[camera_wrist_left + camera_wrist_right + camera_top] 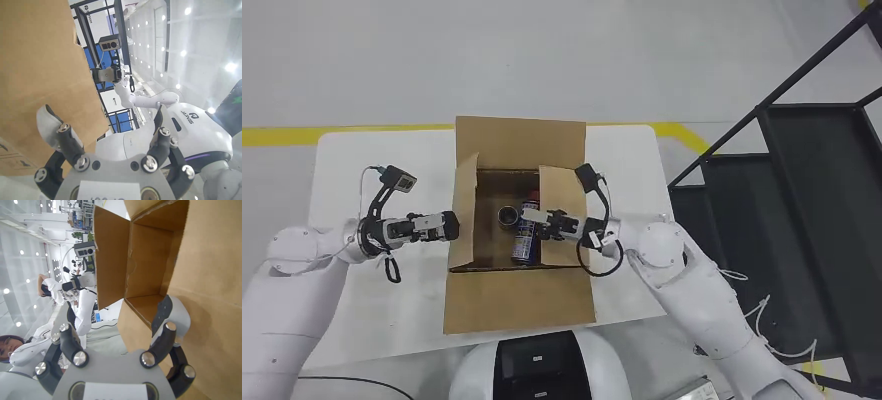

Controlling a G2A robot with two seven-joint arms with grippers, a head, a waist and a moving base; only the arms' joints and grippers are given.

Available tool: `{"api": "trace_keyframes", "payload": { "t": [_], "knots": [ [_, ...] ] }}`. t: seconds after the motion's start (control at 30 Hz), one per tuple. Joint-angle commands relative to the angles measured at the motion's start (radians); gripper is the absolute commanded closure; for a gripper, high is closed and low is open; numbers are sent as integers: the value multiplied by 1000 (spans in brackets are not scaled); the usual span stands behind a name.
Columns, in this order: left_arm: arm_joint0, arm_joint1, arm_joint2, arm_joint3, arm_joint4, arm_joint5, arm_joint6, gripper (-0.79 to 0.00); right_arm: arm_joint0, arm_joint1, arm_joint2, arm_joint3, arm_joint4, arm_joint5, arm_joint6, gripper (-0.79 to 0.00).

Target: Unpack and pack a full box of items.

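Left end effector (102, 112) wide beside box (517, 135); right end effector (115, 303) wide at right flap. Likely unpacking: next, grasp can (527, 238).

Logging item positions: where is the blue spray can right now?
In the top view, the blue spray can is inside the open brown cardboard box, right of a round metal tin, close to the right gripper.

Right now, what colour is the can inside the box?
The can is mostly blue with a red top, clearest in the top view.
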Motion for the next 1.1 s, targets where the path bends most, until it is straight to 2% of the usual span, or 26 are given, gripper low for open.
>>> {"api": "trace_keyframes", "payload": {
  "t": [0.0, 0.2, 0.3, 0.4, 0.53, 0.77, 0.93, 1.07],
  "knots": [
    [0, 0, 0, 0, 0, 0, 0, -785, 0, 0, 0, 1, -2, 2, 0, -785],
    [0, 0, 0, 0, 0, 0, 0, -785, 0, 0, 0, 1, -2, 2, 0, -785],
    [1, -1, 1, -14, 23, 19, 47, -785, 0, 0, 0, 1, -2, 2, 0, -785],
    [-13, -10, 31, -26, 13, 25, 64, -785, -5, 0, 3, 0, -3, -2, -19, -785],
    [-56, -26, 92, 4, 44, 30, 77, -785, -19, 2, 35, 8, 3, 10, -79, -785],
    [-131, -46, 163, 61, 196, 12, 149, -785, -51, 2, 45, 53, 8, 44, -145, -785],
    [-149, -48, 189, 67, 327, 35, 176, -785, -48, -1, 8, 66, -27, 65, -137, -785],
    [-155, -48, 196, 60, 354, 34, 170, -785, -43, -5, -8, 58, -3, 51, -126, -785]
  ]
}}
